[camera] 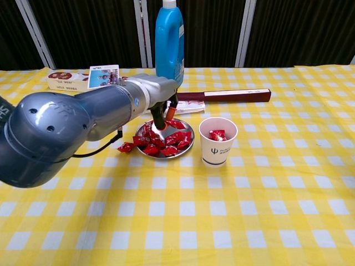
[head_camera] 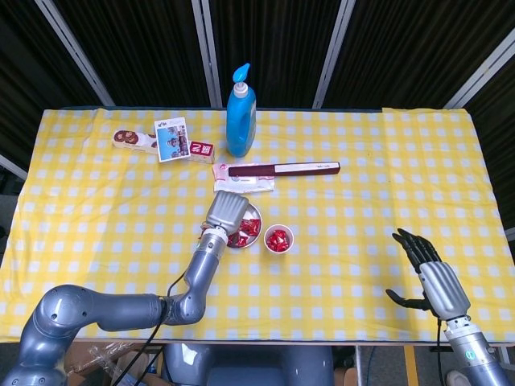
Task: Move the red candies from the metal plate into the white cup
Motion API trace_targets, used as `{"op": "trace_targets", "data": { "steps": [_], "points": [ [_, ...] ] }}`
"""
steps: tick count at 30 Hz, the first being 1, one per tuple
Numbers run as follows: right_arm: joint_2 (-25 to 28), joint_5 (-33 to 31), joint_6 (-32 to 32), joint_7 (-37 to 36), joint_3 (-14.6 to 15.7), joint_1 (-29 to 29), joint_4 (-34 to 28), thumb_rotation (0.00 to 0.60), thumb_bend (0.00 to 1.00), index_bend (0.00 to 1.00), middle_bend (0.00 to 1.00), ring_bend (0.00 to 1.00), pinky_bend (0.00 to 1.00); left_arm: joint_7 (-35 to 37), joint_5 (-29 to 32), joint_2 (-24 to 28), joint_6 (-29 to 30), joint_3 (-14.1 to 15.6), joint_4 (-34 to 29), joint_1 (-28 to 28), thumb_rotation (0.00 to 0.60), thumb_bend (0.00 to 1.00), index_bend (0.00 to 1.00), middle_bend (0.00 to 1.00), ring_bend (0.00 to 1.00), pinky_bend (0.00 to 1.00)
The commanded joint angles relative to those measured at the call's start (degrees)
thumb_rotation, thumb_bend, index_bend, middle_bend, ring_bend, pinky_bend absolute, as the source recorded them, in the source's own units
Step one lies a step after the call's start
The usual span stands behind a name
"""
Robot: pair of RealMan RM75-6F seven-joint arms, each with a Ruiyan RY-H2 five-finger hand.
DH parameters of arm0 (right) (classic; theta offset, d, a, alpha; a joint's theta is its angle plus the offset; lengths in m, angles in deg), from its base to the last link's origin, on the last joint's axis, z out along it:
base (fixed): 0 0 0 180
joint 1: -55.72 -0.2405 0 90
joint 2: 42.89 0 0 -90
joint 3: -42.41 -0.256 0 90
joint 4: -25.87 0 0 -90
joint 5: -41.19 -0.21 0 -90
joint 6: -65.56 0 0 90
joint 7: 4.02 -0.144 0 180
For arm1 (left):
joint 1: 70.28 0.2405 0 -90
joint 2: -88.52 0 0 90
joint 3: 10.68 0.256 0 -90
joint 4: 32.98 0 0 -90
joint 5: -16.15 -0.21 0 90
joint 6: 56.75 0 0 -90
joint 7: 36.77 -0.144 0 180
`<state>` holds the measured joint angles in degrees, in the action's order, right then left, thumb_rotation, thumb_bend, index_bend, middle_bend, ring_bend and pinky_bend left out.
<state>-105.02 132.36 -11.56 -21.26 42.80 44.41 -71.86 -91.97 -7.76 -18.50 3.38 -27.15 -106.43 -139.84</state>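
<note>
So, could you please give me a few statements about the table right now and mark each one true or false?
1. The white cup already holds red candies. True.
2. The left hand is over the metal plate. True.
3. The right hand is holding the cup. False: it hovers open near the table's right edge, far from it.
4. The blue bottle lies on its side. False: it stands upright.
5. One candy lies on the cloth beside the plate. True.
</note>
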Motion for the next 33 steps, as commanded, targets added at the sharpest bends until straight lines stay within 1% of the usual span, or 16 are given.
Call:
{"op": "trace_targets", "data": {
  "steps": [1, 9, 18, 25, 30, 33],
  "points": [
    [-0.01, 0.04, -0.02, 0.02, 0.01, 0.00, 0.01, 0.600, 0.28, 0.00, 0.00, 0.00, 0.00, 0.31, -0.52, 0.35, 0.19, -0.31, -0.54, 0.13, 0.600, 0.44, 0.59, 0.71, 0.87, 0.93],
    [-0.02, 0.06, -0.06, 0.01, 0.02, 0.02, 0.06, 0.600, 0.28, 0.00, 0.00, 0.00, 0.00, 1.27, -1.85, 1.51, 1.12, -1.67, -2.86, 0.29, 0.600, 0.44, 0.59, 0.71, 0.87, 0.93],
    [-0.06, -0.01, -0.03, 0.17, -0.05, -0.01, 0.06, 0.600, 0.28, 0.00, 0.00, 0.00, 0.00, 1.76, -4.08, 3.76, 2.12, -4.04, -8.00, -0.81, 0.600, 0.44, 0.59, 0.71, 0.87, 0.93],
    [-0.08, -0.12, -0.11, 0.21, -0.10, 0.04, 0.08, 0.600, 0.28, 0.00, 0.00, 0.00, 0.00, 0.69, -3.96, 2.95, 1.98, -3.73, -10.11, -2.24, 0.600, 0.44, 0.59, 0.71, 0.87, 0.93],
    [-0.06, -0.01, -0.28, 0.13, -0.10, 0.10, 0.11, 0.600, 0.28, 0.00, 0.00, 0.00, 0.00, -0.06, -3.55, 1.24, 1.92, -3.49, -9.75, -3.53, 0.600, 0.44, 0.58, 0.70, 0.87, 0.93],
    [-0.01, -0.03, -0.26, -0.02, -0.10, 0.10, 0.11, 0.600, 0.28, 0.00, 0.00, 0.00, 0.00, -0.72, -3.04, 0.37, 1.84, -3.35, -9.13, -4.27, 0.600, 0.42, 0.56, 0.68, 0.87, 0.93]
  ]
}}
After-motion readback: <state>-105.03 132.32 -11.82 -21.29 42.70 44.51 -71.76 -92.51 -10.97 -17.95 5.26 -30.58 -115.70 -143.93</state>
